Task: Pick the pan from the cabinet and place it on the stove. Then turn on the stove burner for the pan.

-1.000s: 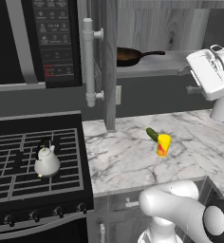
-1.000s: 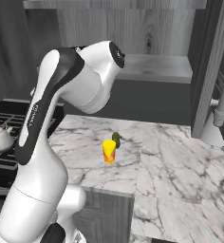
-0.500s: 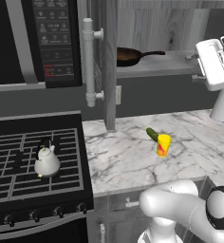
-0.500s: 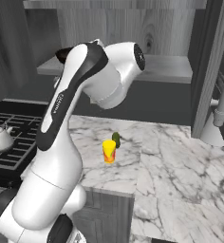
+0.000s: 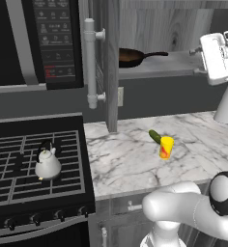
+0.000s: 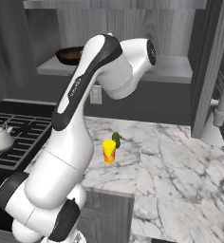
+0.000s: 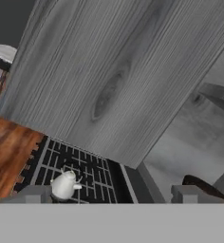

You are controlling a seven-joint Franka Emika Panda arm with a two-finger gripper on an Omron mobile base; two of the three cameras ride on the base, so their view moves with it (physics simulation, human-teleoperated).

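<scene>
You are on the reach: the gripper (image 7: 112, 194), jaws fully spread and empty, is well right of the pan (image 5: 130, 56). Next, move left along the cabinet (image 5: 178, 29) shelf toward its handle.

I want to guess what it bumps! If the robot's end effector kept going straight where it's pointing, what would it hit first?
Probably the open grey door of the cabinet. In the hand view that wood-grain door lies dead ahead of the open end effector. The pan sits off to one side, so it would likely be missed. Depth is hard to judge.

Pan (image 5: 131, 56) dark brown w/ black handle, in grey wood-grain cabinet (image 5: 157, 24). Below it: black stove (image 5: 36, 166), white kettle (image 5: 48, 164), white-grey marble counter (image 5: 130, 159), yellow-green item (image 5: 165, 146).
</scene>
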